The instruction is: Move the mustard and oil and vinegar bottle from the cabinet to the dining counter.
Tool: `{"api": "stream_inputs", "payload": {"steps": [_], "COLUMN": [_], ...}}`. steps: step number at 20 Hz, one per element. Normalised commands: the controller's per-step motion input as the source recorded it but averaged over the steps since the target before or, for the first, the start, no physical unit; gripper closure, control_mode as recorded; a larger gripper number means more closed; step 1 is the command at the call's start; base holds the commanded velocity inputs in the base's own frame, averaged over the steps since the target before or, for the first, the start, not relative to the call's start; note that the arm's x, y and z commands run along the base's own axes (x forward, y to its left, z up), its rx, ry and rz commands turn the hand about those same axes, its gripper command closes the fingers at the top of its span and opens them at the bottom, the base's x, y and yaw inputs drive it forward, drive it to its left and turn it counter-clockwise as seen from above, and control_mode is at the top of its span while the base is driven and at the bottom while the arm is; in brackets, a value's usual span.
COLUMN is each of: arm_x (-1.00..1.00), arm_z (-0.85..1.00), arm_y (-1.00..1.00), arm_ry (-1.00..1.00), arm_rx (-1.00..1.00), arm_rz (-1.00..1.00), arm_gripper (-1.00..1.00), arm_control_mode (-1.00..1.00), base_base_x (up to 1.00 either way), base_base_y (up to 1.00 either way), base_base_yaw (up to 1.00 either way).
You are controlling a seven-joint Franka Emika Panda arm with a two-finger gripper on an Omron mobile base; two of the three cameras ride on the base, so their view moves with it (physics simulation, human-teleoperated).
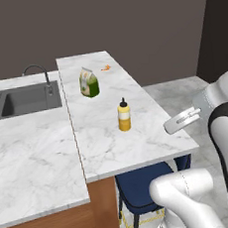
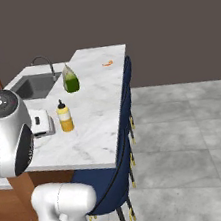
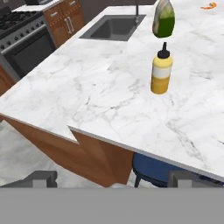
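One stove (image 3: 24,33) appears beyond the mustard (image 3: 161,72) in hand view.

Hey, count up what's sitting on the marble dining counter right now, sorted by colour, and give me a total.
Yellow: 1, the mustard, standing upright.
Green and white: 1, the pouch, beyond the mustard.
Orange: 1, a small orange scrap near the far end, too small to identify.
Total: 3 on the dining counter.

From behind on the left we look down over the tabletop (image 1: 138,138) toward the sink (image 1: 27,100). From behind on the right we see that same tabletop and sink. Our hand camera sits lower and closer, facing both.
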Motion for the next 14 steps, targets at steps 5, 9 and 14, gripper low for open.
{"api": "stream_inputs", "payload": {"steps": [5,9,14], "arm_x": [-0.02,0.00,0.00], "arm_z": [0.00,0.00,0.00], "arm_y": [0.01,0.00,0.00], "arm_ry": [0.00,0.00,0.00], "arm_rx": [0.00,0.00,0.00], "arm_rz": [0.00,0.00,0.00], "arm_gripper": [-1.00,-1.00,-1.00], "arm_control_mode": [1.00,1.00,1.00], "base_base_x": [-0.05,-0.53,-0.62], "base_base_y": [0.03,0.31,0.38], "base_base_yaw": [0.00,0.00,0.00]}}
